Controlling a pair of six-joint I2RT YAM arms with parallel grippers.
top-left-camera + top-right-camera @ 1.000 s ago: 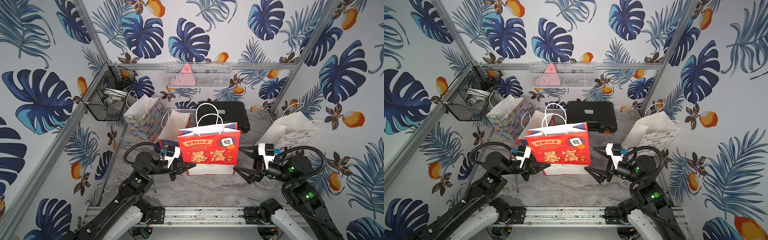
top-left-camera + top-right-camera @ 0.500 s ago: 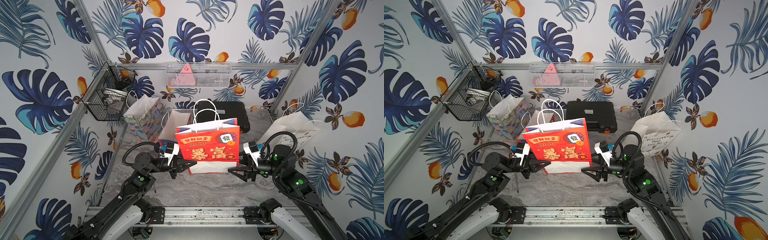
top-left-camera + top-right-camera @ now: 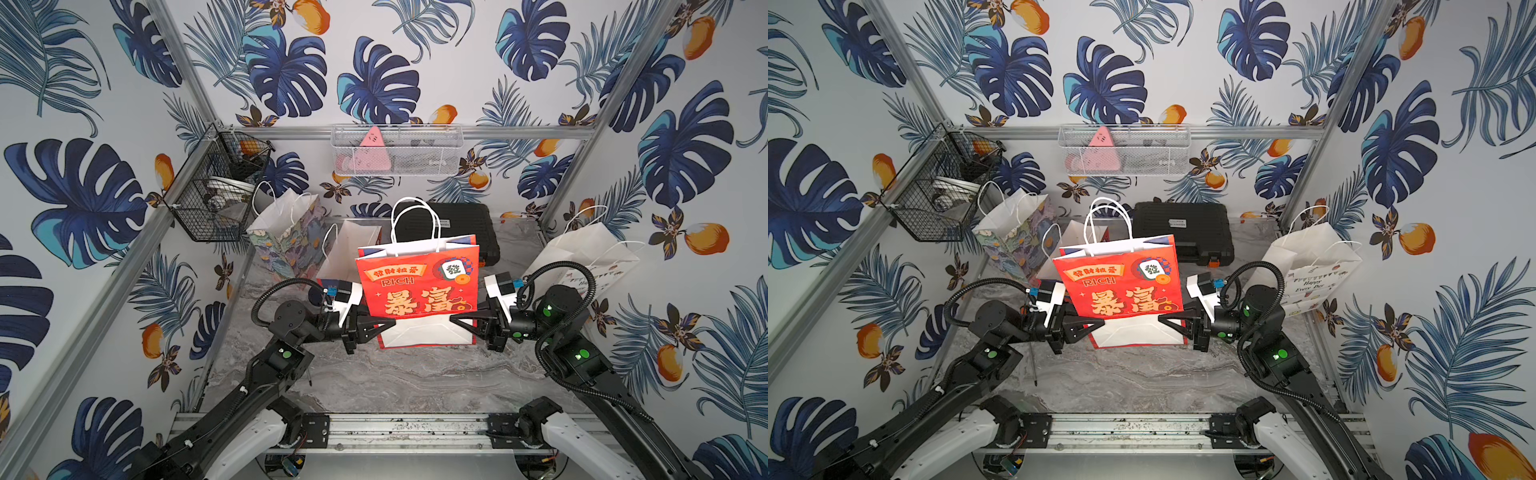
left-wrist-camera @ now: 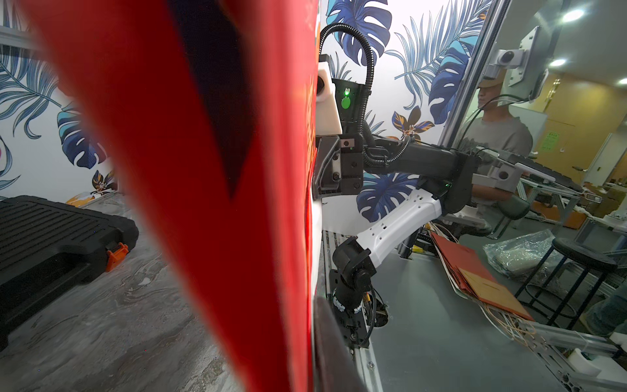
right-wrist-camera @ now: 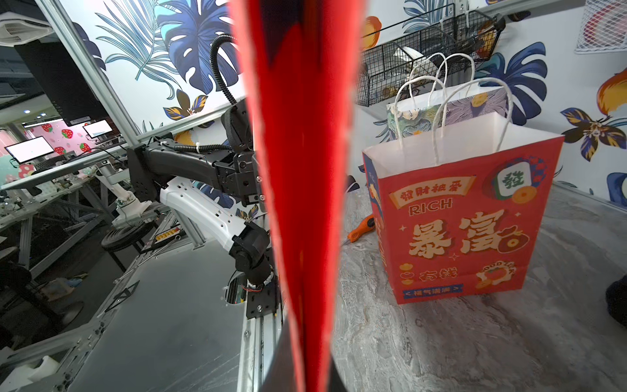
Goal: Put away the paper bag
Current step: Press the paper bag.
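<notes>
Two grippers meet the red paper bag [image 3: 417, 286] low on its sides, above the middle of the marble tabletop [image 3: 395, 374]. It tilts back, with its white base showing. The right gripper [image 3: 453, 320] is clamped on its right edge. The left gripper [image 3: 390, 322] touches the left edge, grip unclear. Both forearms reach inward, roughly level. Behind are a matching red bag [image 5: 458, 220] and a black tool case [image 3: 457, 224].

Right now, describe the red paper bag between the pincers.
The red paper bag is upright over the marbled tabletop, white inside, white cord handles up. Its front bears gold Chinese characters, "RICH" and a mahjong tile; a white panel beneath. The right pincer pinches its side fold; the left pincer meets the opposite edge.
</notes>
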